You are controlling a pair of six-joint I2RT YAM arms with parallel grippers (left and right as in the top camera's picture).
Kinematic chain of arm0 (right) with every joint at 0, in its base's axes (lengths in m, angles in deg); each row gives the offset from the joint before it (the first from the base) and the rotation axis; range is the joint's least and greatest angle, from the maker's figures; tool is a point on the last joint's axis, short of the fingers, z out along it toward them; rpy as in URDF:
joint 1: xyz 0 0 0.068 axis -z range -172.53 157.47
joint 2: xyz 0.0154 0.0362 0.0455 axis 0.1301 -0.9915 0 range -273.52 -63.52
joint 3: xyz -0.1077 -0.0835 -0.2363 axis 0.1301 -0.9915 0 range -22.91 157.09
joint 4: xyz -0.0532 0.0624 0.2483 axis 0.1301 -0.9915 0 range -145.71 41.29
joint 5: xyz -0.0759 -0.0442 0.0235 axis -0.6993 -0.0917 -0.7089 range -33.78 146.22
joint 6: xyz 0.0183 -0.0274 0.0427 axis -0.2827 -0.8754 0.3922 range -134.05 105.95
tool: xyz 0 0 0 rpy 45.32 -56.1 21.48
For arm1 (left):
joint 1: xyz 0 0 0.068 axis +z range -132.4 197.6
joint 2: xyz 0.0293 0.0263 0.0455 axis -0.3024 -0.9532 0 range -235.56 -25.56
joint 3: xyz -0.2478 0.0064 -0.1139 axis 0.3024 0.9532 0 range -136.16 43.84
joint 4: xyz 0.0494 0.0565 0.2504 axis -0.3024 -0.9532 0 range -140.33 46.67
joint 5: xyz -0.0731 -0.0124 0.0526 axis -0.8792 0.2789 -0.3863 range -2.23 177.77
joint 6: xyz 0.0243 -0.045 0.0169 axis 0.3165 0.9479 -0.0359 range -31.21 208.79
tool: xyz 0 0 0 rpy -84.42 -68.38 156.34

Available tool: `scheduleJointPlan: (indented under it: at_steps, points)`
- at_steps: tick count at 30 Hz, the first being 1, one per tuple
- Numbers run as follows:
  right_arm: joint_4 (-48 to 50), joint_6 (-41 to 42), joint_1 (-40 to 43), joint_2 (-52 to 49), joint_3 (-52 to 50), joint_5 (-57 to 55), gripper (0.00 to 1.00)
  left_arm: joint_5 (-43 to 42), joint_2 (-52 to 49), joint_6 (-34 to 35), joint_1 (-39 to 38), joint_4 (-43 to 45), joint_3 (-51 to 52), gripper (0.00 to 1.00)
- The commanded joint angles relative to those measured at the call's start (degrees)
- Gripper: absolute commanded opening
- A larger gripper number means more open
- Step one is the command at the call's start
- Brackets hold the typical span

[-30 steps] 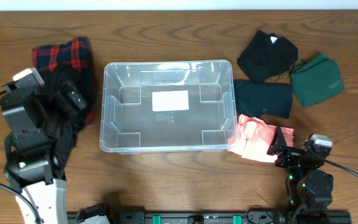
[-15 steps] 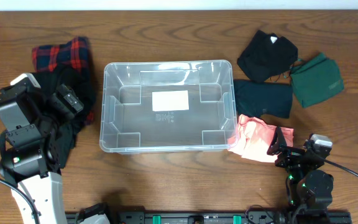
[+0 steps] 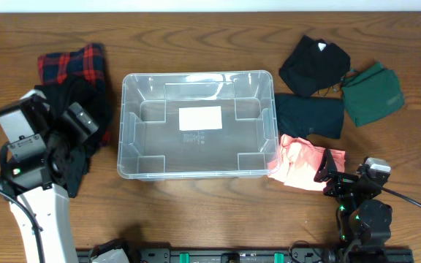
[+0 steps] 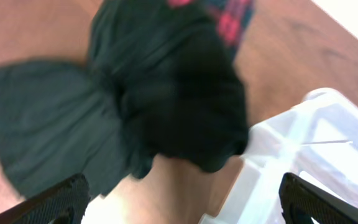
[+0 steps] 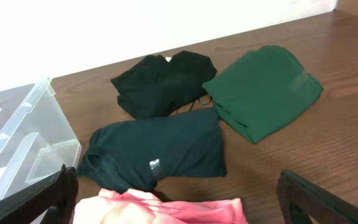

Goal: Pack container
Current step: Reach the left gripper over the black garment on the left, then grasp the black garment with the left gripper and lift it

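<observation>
The container [image 3: 125, 131], a large clear tub with a white label on its base, stands empty at the table's middle. It also shows in the left wrist view [image 4: 319, 140] and the right wrist view [image 5: 17, 134]. My left gripper [image 3: 79, 120] [image 4: 179, 208] is open and empty, just left of the tub, above a crumpled black garment [image 3: 86, 98] [image 4: 166, 106] that lies partly on a red plaid garment [image 3: 71, 62]. My right gripper [image 3: 332, 174] [image 5: 179, 214] is open and empty, low over the near edge of a pink garment [image 3: 298, 162] [image 5: 160, 208] beside the tub's front right corner.
Right of the tub lie a dark teal garment [image 3: 309, 115] [image 5: 160, 152], a black garment [image 3: 314, 64] [image 5: 163, 81] and a green garment [image 3: 373, 93] [image 5: 263, 90]. The table is brown wood, with a white wall behind its far edge.
My left arm has drawn back toward the table's front edge, its gripper still open. The black garment stays on the table. The right arm has not moved.
</observation>
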Motion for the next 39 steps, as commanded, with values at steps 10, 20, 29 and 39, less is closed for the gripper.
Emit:
scheduleJointPlan:
  at_steps: [10,20,29,39]
  points:
    - [0.0,0.5,0.4,0.1,-0.2,0.2,0.99,2.5,-0.5,5.5,19.3,-11.8,-1.0,0.98]
    - [0.0,0.5,0.4,0.1,-0.2,0.2,0.99,-10.8,-0.6,7.3,32.3,-13.8,6.3,0.98]
    - [0.0,0.5,0.4,0.1,-0.2,0.2,0.99,-22.7,-0.7,13.0,41.5,11.0,24.5,0.98]
    - [0.0,0.5,0.4,0.1,-0.2,0.2,0.99,-19.1,-0.7,15.5,44.9,27.3,34.3,0.98]
